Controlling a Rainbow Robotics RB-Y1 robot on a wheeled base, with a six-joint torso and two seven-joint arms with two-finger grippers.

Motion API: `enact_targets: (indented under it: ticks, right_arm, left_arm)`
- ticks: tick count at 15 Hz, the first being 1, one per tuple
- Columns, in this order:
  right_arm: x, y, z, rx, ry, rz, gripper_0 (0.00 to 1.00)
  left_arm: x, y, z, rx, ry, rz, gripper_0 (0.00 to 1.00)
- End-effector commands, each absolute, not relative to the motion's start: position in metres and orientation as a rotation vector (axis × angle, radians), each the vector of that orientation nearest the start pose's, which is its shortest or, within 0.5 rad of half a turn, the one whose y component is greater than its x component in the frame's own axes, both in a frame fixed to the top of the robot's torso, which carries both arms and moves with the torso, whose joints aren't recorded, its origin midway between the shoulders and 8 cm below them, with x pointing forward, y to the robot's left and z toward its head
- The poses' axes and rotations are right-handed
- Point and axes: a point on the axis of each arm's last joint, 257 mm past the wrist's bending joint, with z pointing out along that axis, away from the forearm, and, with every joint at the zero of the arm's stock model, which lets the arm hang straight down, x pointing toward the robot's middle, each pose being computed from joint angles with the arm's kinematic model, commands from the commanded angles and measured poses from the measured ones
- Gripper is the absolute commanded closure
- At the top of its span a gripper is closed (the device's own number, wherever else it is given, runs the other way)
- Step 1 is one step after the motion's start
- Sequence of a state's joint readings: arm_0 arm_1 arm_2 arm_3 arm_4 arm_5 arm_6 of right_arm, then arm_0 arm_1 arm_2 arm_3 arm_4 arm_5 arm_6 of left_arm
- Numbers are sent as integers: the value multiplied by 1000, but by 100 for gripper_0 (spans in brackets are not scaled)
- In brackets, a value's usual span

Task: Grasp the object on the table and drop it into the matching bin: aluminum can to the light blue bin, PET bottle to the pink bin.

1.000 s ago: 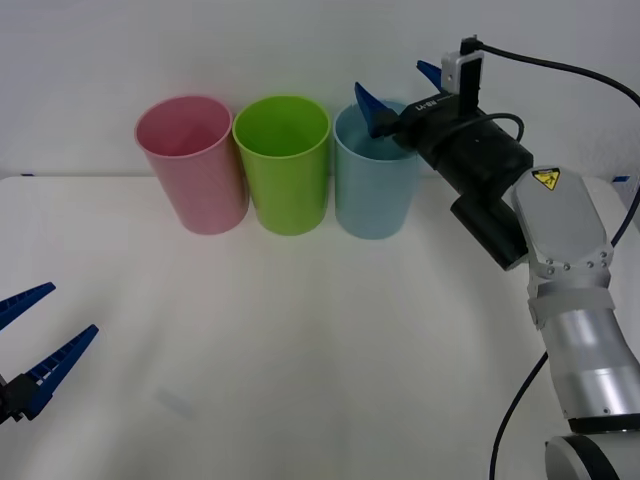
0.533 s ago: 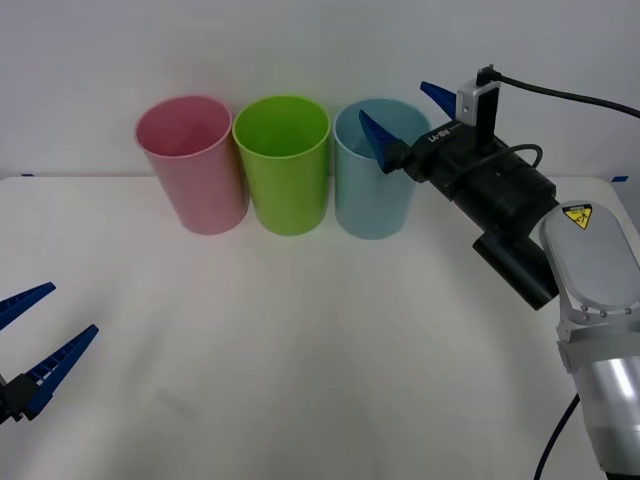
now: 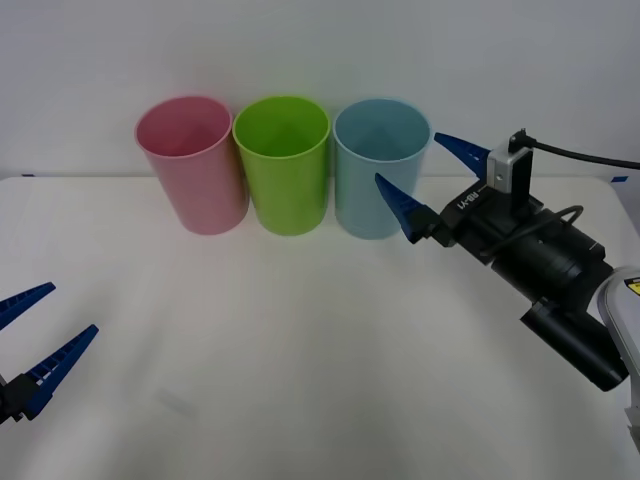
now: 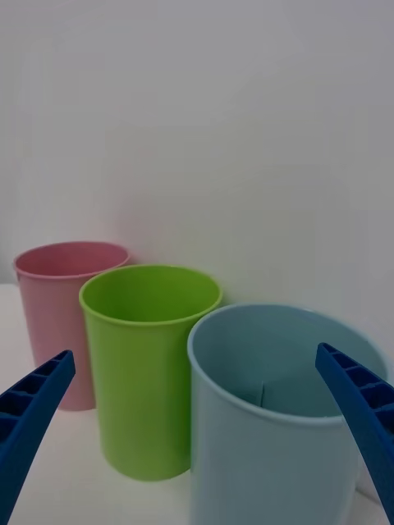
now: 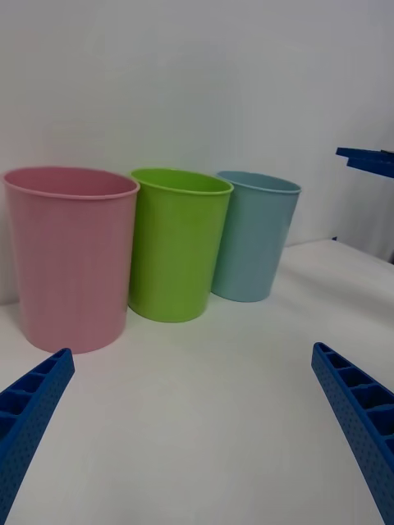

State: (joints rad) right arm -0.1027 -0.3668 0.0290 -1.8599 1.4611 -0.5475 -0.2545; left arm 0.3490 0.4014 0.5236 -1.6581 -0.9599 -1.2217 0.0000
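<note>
Left gripper waits well above the near left corner of the table, its blue fingers spread wide with nothing between them. Further along, at the back of the table, three tubs stand in a touching row: the pink bin, a green tub, then the light blue bin. Just beside that last one hangs the right gripper, fingers splayed and empty, pointing toward the bin's rim. The aluminum can cannot be made out on the table or in either gripper; the right wrist view looks into the light blue bin's mouth, but whether the can lies inside I cannot tell. Judging by that, the drop looks done. What remains is for the right arm to draw clear and park.
</note>
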Motion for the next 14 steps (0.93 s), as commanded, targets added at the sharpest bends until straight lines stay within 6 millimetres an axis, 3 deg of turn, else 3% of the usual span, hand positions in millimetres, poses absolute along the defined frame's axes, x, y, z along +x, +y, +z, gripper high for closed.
enact_targets:
  ticks: [1,7,14]
  right_arm:
    - [478,-132,-86,-661,1313,447,0]
    - [435,-175,-128,-804,1343,381,0]
    - [385,-220,-171,-837,1440,397,0]
  left_arm:
    - [342,330,-169,465,1441,-567,0]
    - [342,330,-169,465,1441,-567,0]
    - [342,330,-169,465,1441,-567,0]
